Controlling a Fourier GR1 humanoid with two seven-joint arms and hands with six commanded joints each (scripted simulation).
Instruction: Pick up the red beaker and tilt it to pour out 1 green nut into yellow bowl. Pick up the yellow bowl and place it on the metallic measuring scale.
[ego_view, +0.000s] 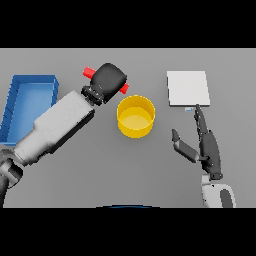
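- Right hand (207, 147) rests low at the right of the grey table (90, 175), fingers straight, thumb spread, holding nothing.
- Left hand (107, 80) is curled round the red beaker (90, 72), whose red ends show on either side of the fist, tilted toward the bowl.
- Yellow bowl (136, 117), round and open, sits just beside that hand.
- White square measuring scale (188, 88) lies beyond the right fingertips.
- Blue tray (30, 82) is far left.
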